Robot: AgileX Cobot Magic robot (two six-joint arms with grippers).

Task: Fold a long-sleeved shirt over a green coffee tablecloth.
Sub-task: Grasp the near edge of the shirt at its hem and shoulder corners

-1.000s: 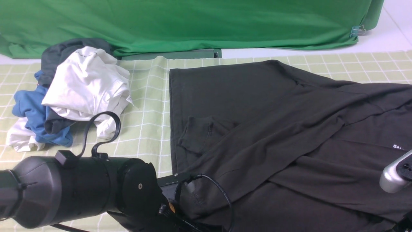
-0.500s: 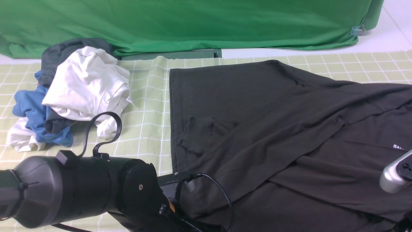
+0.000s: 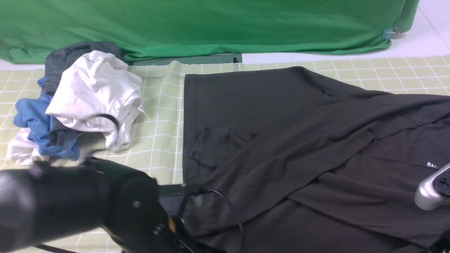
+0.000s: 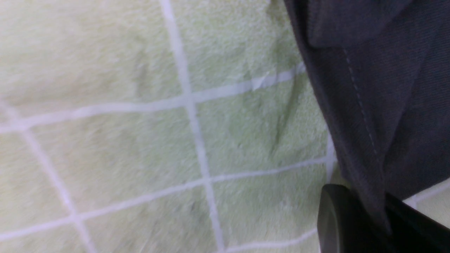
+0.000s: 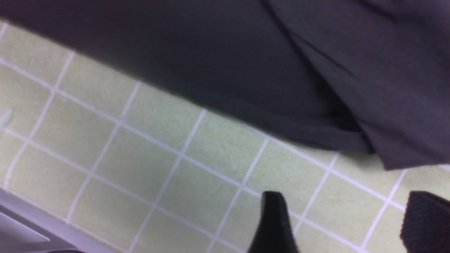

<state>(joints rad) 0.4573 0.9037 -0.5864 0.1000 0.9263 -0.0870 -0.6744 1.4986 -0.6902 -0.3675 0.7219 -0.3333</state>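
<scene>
Left claw (image 4: 379, 218) clamps black cotton long-sleeved shirt (image 3: 299, 140) by its hem; right claw (image 5: 346, 225) gapes empty (crumpled white garments (image 3: 95, 91) lie nearby).

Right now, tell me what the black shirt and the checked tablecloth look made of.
Black long-sleeved shirt: soft matte knit, probably cotton; it drapes in limp folds, hem stitched.
Green checked tablecloth: matte, slightly fuzzy cloth, fibre unclear; a nap shows up close.

A bright green fabric backdrop (image 3: 211, 24) hangs across the far side, held at its right corner by 1 clip (image 3: 389, 34). A white surface (image 3: 427, 38) shows beyond it at right. A dark strip (image 3: 197, 59) lies below its hem. Light is even.
</scene>
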